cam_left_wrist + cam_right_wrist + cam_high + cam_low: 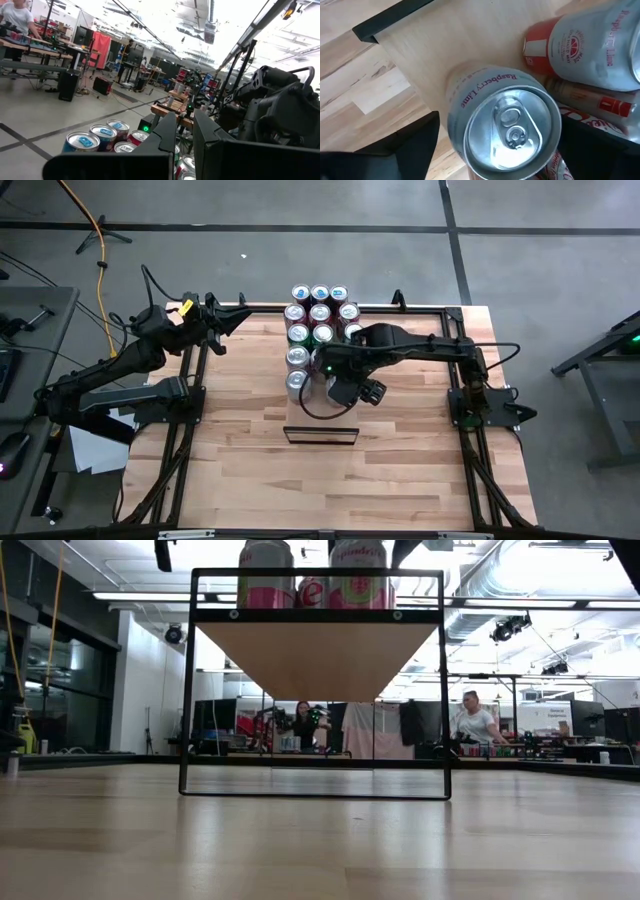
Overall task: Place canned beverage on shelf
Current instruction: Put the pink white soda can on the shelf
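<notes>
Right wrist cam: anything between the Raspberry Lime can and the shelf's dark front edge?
No. In the right wrist view, only bare pale shelf lies between the Raspberry Lime can and the dark front edge.

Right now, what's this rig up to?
It's stocking cans on a shelf. The right arm reaches in over the shelf, its tool open with a finger on either side of a Raspberry Lime can standing upright on the pale board; whether it touches the can is unclear. More cans already stand in rows behind it. The left arm waits off at the table's far left corner, its tool shut and empty. People are at benches in the room behind.
</notes>
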Available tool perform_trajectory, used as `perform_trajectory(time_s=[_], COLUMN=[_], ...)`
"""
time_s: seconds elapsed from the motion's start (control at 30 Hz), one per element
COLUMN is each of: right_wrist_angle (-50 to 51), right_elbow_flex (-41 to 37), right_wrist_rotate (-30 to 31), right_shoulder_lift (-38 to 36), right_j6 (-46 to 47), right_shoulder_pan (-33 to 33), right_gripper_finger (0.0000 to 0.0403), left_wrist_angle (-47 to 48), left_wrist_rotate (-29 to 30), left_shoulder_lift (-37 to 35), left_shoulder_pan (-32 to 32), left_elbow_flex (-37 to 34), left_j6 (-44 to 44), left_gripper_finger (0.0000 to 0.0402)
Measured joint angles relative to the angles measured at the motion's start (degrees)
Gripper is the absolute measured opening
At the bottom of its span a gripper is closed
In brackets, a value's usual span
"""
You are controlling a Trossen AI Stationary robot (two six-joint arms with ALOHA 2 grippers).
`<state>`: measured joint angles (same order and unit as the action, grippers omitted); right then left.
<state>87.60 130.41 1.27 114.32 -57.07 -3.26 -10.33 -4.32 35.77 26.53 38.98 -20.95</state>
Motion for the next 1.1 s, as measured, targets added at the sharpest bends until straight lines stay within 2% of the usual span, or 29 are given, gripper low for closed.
perform_trajectory(time_s=[0.17, 0.3, 0.53, 0.83, 1.1], right_wrist_angle=[0.0, 0.1, 0.2, -0.1, 0.0], right_elbow_flex=[0.0, 0.0, -0.1, -0.1, 0.0], right_wrist_rotate=[2.1, 5.8, 12.2, 8.8, 8.6], right_shoulder_lift=[0.0, 0.0, 0.0, 0.0, 0.0], right_j6=[1.6, 8.5, 27.7, 51.4, 59.6], right_shoulder_pan=[-0.3, -1.1, -3.6, -5.5, -5.4], right_gripper_finger=[0.0311, 0.0281, 0.0289, 0.0294, 0.0295], left_wrist_angle=[0.0, 0.0, 0.0, 0.0, -0.3], left_wrist_rotate=[0.0, 0.0, 0.0, 0.0, 0.0], left_shoulder_lift=[0.0, 0.0, 0.0, 0.0, 0.0], left_shoulder_pan=[0.0, 0.0, 0.0, 0.0, 0.0], left_elbow_flex=[0.0, 0.0, 0.0, 0.0, 0.0], left_j6=[0.0, 0.0, 0.0, 0.0, 0.1], left_gripper_finger=[0.0000, 0.0000, 0.0000, 0.0000, 0.0000])
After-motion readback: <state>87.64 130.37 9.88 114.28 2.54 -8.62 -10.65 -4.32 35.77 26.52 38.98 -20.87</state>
